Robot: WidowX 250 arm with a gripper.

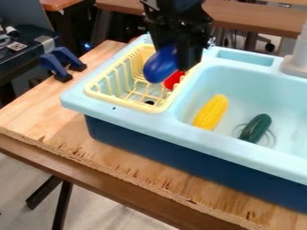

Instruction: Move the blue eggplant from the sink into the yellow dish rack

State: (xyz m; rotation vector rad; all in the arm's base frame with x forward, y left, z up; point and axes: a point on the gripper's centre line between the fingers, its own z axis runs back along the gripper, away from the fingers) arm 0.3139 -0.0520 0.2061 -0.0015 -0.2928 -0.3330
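The black two-finger gripper [176, 56] is poised over the yellow wire dish rack [97, 95], and a glossy, rounded blue plastic object [158, 66] is grasped between its fingers, the smooth bulge hanging out below. Just beneath, a small red object [174, 80] is seen at the rack's right side; it is partly covered, so whether it is touched by the blue one cannot be told.

Over to the right, in the basin of the pale blue toy sink [198, 134], a yellow toy corn cob [211, 112] is laid near the rack side, with a dark green toy cucumber [256, 128] beside it, apart. The whole sink is carried by a wooden table [57, 128].

And here is the risk: on that slick curve, the hold could be lost, the blue object being rolled out by uneven pressure. Should the gripper be lowered or swung askew, the rack's wires could be snagged, or the red object knocked aside.
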